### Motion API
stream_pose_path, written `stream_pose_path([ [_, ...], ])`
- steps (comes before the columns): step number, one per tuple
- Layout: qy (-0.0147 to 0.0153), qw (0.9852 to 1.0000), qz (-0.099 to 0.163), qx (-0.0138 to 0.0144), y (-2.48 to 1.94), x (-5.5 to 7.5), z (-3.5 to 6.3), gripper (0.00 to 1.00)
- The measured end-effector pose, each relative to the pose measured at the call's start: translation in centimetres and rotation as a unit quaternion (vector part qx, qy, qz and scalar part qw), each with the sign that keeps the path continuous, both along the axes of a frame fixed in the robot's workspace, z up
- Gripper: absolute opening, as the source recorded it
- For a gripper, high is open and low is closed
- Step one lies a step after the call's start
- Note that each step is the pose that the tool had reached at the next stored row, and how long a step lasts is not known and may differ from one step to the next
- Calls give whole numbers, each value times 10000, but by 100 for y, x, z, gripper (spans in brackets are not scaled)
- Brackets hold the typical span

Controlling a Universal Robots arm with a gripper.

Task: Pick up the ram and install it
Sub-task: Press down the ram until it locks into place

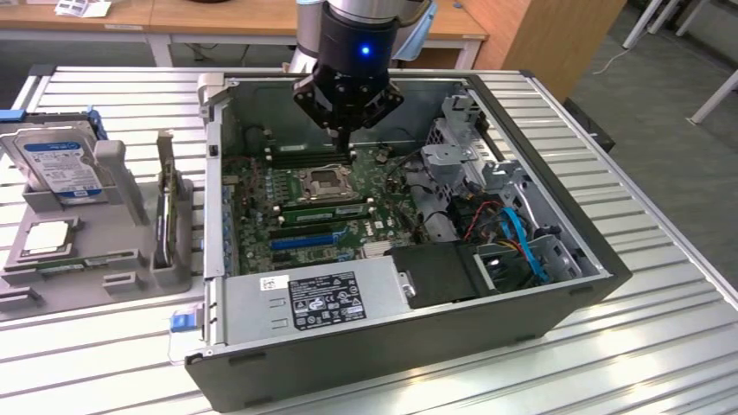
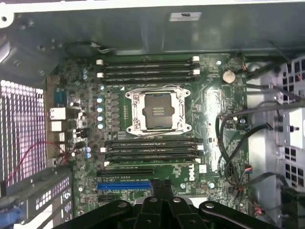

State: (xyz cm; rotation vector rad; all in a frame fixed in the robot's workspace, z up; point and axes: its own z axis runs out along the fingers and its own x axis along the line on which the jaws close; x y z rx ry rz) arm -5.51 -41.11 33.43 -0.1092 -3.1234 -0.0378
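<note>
Exterior view: gripper (image 1: 344, 138) hangs inside the open PC case (image 1: 542, 303), fingers pinched together with nothing between them, tips over the upper bank of memory slots (image 1: 309, 156) just above the CPU socket (image 1: 324, 180). The ram (image 1: 327, 207) is a green stick standing on edge in a slot just below the socket, near the blue slot (image 1: 306, 239); it's clear of the gripper. Power supply (image 1: 311, 298) in the near corner has a white-and-black label, print too small to read. To the exterior view's left, a gray fixture (image 1: 116, 186) holds a hard drive (image 1: 58, 160) with a blue-and-white label (unreadable), a square silver processor chip (image 1: 47, 238), and an upright dark expansion card (image 1: 173, 216). A green strip (image 1: 83, 259) lies in the fixture near the chip; can't tell what it is. Wrist view: gripper (image 2: 162, 198) fingers meet, empty, above the motherboard (image 2: 209, 109). The socket (image 2: 158, 110) sits between two four-slot banks. The slot nearest the blue one looks occupied, ram (image 2: 152, 162) edge-on. White Dell mark (image 2: 190, 175) on the board. White sticker (image 2: 185, 16) on the case wall, unreadable.
</note>
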Motion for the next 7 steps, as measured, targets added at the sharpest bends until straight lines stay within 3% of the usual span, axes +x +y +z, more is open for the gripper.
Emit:
stream_pose_path([
  [7, 0, 10000, -47, 0, 1, 0, 0, 11],
])
